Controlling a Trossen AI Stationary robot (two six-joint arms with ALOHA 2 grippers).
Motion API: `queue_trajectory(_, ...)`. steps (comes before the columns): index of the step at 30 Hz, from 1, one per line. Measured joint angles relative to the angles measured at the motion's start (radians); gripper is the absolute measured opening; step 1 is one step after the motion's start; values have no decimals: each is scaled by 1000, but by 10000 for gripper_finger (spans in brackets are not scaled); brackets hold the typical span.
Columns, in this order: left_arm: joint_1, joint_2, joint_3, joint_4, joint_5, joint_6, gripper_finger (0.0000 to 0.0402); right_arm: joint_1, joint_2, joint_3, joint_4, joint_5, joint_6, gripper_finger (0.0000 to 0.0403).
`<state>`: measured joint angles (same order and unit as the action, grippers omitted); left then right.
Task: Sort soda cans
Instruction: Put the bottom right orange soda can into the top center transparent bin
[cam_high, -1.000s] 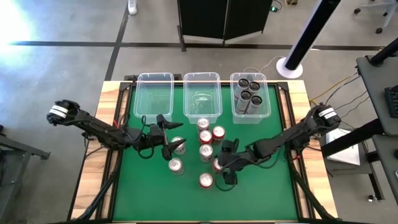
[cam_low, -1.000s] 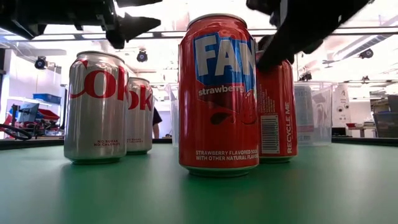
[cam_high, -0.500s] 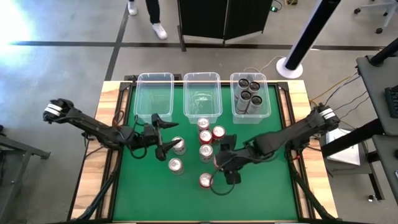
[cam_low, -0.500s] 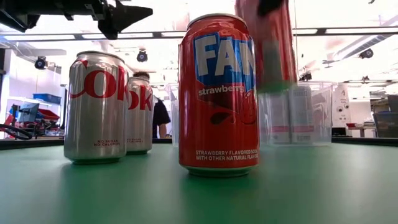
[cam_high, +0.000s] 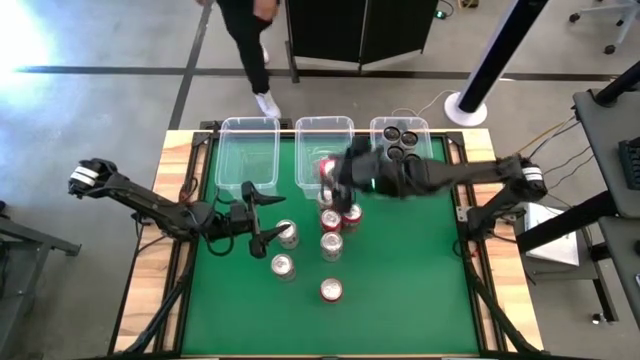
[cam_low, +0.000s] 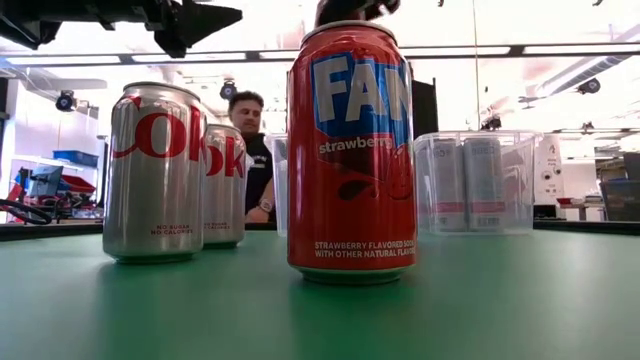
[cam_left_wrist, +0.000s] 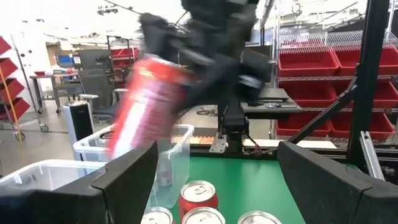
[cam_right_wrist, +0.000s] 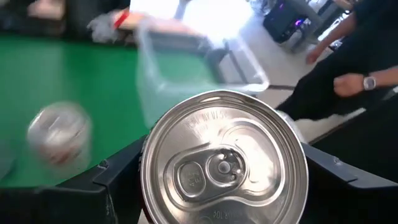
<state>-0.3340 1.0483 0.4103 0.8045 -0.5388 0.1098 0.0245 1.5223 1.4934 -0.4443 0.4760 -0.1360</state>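
My right gripper (cam_high: 345, 172) is shut on a red soda can (cam_high: 327, 170), held in the air over the near end of the middle clear bin (cam_high: 324, 128). The left wrist view shows that can (cam_left_wrist: 149, 99) tilted. My left gripper (cam_high: 265, 215) stands open above the table, just left of a silver can (cam_high: 288, 234). A second silver can (cam_high: 282, 266) and several red cans (cam_high: 331, 245) stand upright on the green mat. The nearest red can (cam_low: 350, 150) fills the low view. My right gripper pinches the red can's side wall (cam_right_wrist: 149, 186) between its two fingers (cam_right_wrist: 118, 183), one on each side of the body just below the top rim. The can's silver top (cam_right_wrist: 222, 163) faces my wrist. The can is lifted clear of the table and tilted.
Three clear bins stand in a row at the far edge: the left one (cam_high: 247, 150), the middle one, and the right one (cam_high: 402, 178), which holds several dark cans (cam_high: 400, 140). A person (cam_high: 245, 30) walks past beyond the far edge.
My right gripper has lifted a red can off the mat right of the cluster and carried it up and toward the far edge, to over the middle bin. The can has tipped from upright to tilted. A person has walked up behind the table.
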Motion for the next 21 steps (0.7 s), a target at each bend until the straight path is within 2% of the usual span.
queue_trajectory(6, 0, -63, -4, 6, 0, 21, 316, -228, 67, 0, 81, -255, -7, 293)
queue_trajectory(14, 1, -88, -19, -36, 0, 21, 316, -398, 182, 3, 95, -357, -5, 293)
queue_trajectory(21, 1, -86, -20, -48, 5, 27, 316, -482, 290, 3, 141, -476, 34, 294)
